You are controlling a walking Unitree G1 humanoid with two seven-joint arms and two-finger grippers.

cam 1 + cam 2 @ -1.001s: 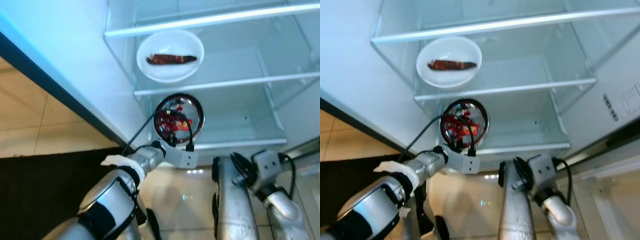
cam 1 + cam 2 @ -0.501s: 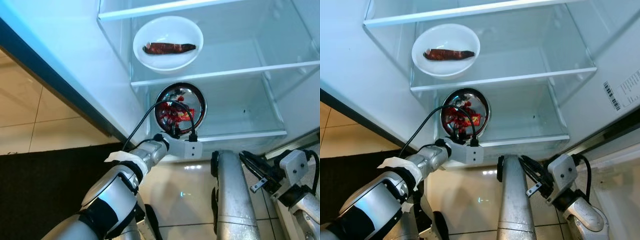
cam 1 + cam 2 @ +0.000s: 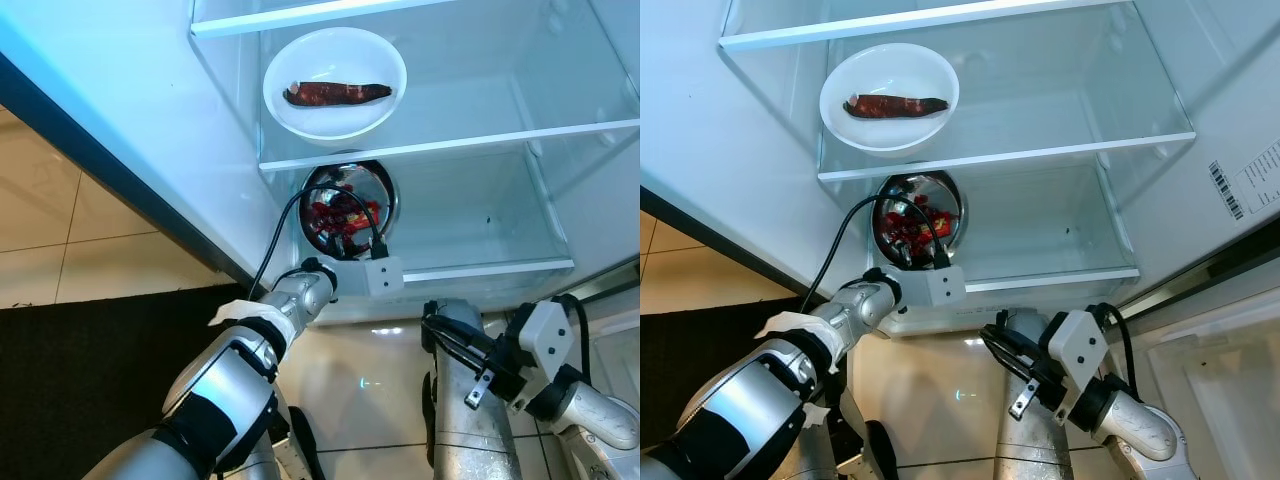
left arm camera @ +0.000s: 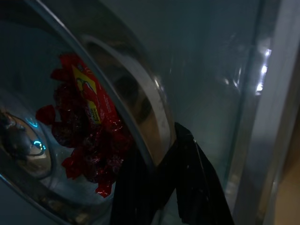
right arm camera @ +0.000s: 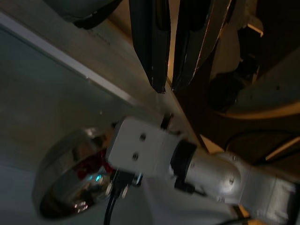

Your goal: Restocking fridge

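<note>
Left arm stretched forward, left gripper [image 4: 161, 187] fingers pinched on a rim. Right arm bent low; right gripper [image 5: 167, 86] fingers nearly together, holding nothing.

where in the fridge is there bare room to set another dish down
The upper glass shelf is bare right of the white bowl. The lower shelf is bare right of the steel bowl. It is crowded at the left, where the left gripper grips the steel bowl's rim.
</note>
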